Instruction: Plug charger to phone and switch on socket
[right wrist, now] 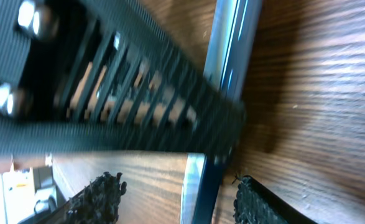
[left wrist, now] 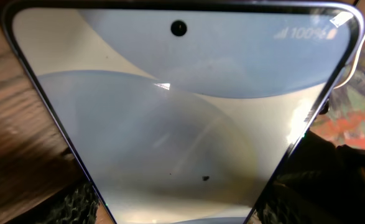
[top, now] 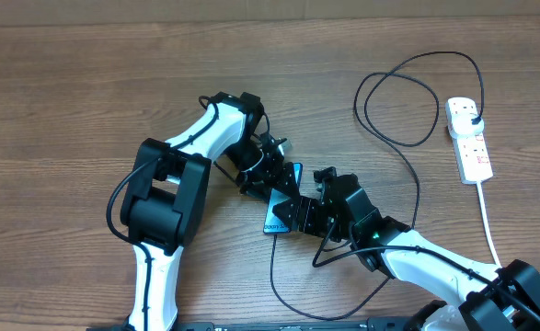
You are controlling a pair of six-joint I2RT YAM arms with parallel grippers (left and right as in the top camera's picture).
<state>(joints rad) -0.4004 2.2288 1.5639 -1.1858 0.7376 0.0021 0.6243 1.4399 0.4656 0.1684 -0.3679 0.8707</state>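
The phone [top: 279, 221] is held tilted above the table's middle, mostly under both grippers. Its lit screen [left wrist: 182, 118] fills the left wrist view, and its edge shows in the right wrist view [right wrist: 198, 183]. My left gripper [top: 271, 179] is shut on the phone's sides, one finger on each side. My right gripper [top: 308, 216] is open, its fingers [right wrist: 182, 199] straddling the phone's edge. The charger's black cable [top: 415, 198] loops from its plug [top: 472, 116] in the socket [top: 469, 140] round to the phone's near end. Its tip is hidden.
The socket's white cord [top: 488, 225] runs toward the front right edge. The black cable makes a large loop [top: 394, 101] at the back right and a low curve [top: 292, 308] near the front edge. The left arm's black frame [right wrist: 107, 81] crosses the right wrist view.
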